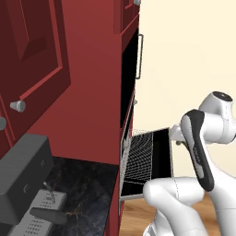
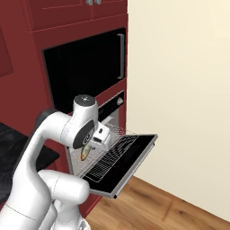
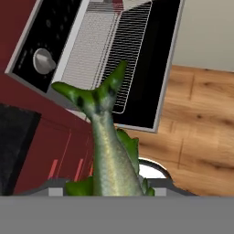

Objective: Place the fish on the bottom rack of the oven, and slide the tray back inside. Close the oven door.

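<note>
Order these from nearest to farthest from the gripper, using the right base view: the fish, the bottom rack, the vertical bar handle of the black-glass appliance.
1. The fish, held at the gripper.
2. The bottom rack, pulled out just below over the open oven door.
3. The vertical bar handle, higher up on the black-glass appliance.

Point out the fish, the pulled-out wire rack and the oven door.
fish (image 3: 107,157), hand view, mid-body below the tail fin.
wire rack (image 1: 140,156), left base view, middle of the grid.
oven door (image 2: 132,159), right base view, dark glass inner face.

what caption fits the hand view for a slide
Fish held up over the open oven door, with the wire rack pulled out below.
</note>
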Motion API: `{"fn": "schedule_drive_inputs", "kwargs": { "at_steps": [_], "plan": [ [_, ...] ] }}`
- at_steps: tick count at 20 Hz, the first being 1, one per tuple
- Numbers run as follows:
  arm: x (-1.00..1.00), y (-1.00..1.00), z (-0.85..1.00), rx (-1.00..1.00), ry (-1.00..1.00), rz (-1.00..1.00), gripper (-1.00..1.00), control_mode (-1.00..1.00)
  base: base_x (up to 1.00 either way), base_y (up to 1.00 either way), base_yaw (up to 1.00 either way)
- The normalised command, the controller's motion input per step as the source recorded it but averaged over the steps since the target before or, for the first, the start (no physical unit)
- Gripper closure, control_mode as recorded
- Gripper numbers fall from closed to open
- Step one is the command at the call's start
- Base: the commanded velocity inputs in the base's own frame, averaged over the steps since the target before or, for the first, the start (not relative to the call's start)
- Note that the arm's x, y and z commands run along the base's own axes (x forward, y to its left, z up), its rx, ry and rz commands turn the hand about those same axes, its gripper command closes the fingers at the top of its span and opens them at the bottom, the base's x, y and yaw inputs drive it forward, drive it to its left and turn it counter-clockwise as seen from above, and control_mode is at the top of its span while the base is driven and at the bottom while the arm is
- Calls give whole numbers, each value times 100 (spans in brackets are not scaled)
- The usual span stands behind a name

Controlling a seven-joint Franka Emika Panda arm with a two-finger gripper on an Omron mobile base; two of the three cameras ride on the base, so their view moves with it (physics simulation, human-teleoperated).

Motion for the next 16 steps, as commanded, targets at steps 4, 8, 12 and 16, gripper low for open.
{"fn": "schedule_drive_inputs", "kwargs": {
  "at_steps": [4,8,12,16],
  "plan": [
    [20,0,-16,11,-16,14,100,-100,0,0,0],
    [1,0,0,0,0,15,100,-100,0,0,0],
    [3,0,-4,-9,0,25,100,-100,0,0,0],
    [13,0,-21,-9,-6,40,100,-100,0,0,0]
  ]
}}
